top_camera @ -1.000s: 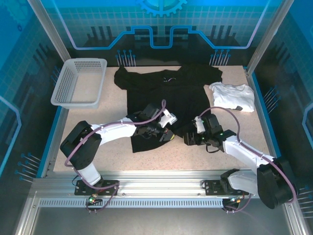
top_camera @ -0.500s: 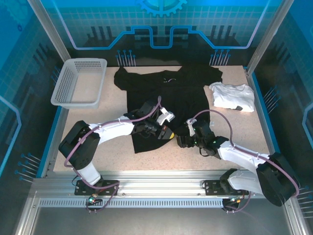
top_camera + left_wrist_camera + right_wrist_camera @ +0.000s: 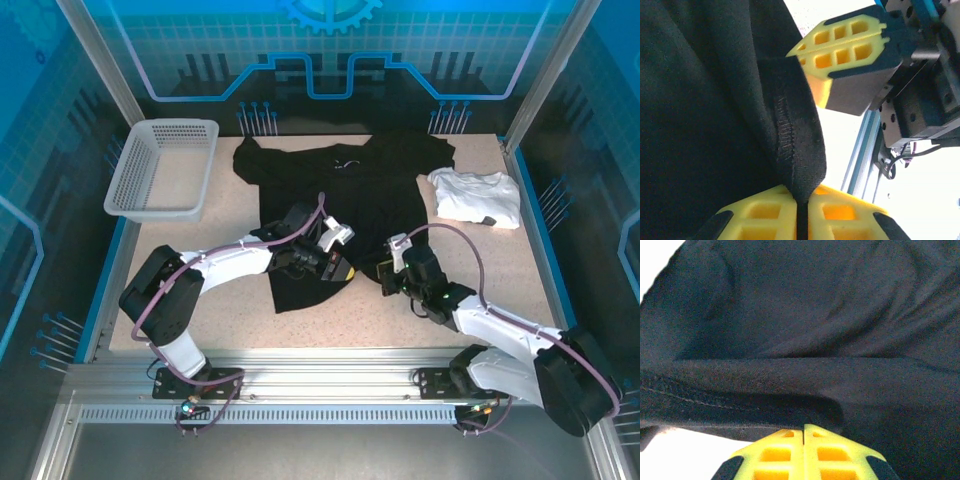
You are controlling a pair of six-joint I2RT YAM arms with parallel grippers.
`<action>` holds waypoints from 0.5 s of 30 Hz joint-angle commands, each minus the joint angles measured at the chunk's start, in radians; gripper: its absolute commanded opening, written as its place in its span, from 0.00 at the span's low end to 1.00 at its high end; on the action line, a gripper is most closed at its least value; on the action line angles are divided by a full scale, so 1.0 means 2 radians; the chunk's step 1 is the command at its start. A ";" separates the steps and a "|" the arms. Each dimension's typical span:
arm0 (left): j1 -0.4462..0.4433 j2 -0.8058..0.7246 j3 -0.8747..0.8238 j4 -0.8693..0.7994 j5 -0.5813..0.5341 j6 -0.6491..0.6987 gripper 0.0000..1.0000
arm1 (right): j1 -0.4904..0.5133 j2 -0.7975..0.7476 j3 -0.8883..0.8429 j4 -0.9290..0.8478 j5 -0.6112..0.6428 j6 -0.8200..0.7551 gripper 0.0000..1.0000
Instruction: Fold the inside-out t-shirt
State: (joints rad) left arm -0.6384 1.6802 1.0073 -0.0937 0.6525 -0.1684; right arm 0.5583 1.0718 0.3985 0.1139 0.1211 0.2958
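Note:
The inside-out t-shirt lies spread black across the middle of the table, collar toward the back. My left gripper is at its lower hem. In the left wrist view its yellow fingers are shut on a fold of the stitched hem, which rises from between them. My right gripper sits just to the right at the same hem. In the right wrist view my right gripper has its jaws pressed together, tips against the hem edge, with no cloth showing between them. Its fingers also appear in the left wrist view.
A folded white garment lies at the right, beside the shirt's sleeve. A grey mesh basket stands at the back left. Bare tabletop runs along the front, ending at the metal rail.
My right gripper has closed from open and drawn in to the hem's right side. My left gripper holds the hem and has shifted slightly toward the back.

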 commanded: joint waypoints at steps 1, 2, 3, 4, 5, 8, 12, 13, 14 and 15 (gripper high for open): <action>0.003 0.003 0.009 0.008 0.016 -0.005 0.14 | -0.015 -0.020 0.013 -0.029 -0.022 -0.005 0.00; 0.002 0.004 0.008 0.007 0.012 -0.002 0.16 | -0.019 -0.026 0.017 -0.042 -0.026 -0.007 0.00; 0.002 0.004 0.008 0.005 0.007 0.001 0.16 | -0.022 -0.031 0.022 -0.053 -0.030 -0.009 0.00; 0.002 0.004 0.007 0.002 0.000 0.005 0.18 | -0.024 -0.037 0.027 -0.063 -0.035 -0.012 0.00; 0.001 0.003 0.005 0.002 -0.010 0.010 0.20 | -0.026 -0.044 0.032 -0.073 -0.041 -0.012 0.00; -0.006 -0.004 -0.003 -0.004 -0.042 0.032 0.36 | -0.037 -0.061 0.057 -0.103 -0.067 -0.008 0.00; -0.032 -0.026 -0.008 -0.002 -0.096 0.065 0.52 | -0.048 -0.065 0.096 -0.140 -0.096 0.005 0.00; -0.039 -0.030 -0.007 0.002 -0.110 0.070 0.55 | -0.051 -0.062 0.104 -0.146 -0.104 0.010 0.00; -0.048 -0.030 -0.005 0.005 -0.124 0.075 0.58 | -0.055 -0.059 0.111 -0.151 -0.113 0.017 0.00; -0.054 -0.029 -0.002 0.006 -0.133 0.079 0.59 | -0.059 -0.056 0.117 -0.155 -0.120 0.024 0.00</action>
State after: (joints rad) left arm -0.7109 1.6630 1.0050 -0.0967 0.4786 -0.0715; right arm 0.4641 0.9558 0.5823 -0.1249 -0.0433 0.3038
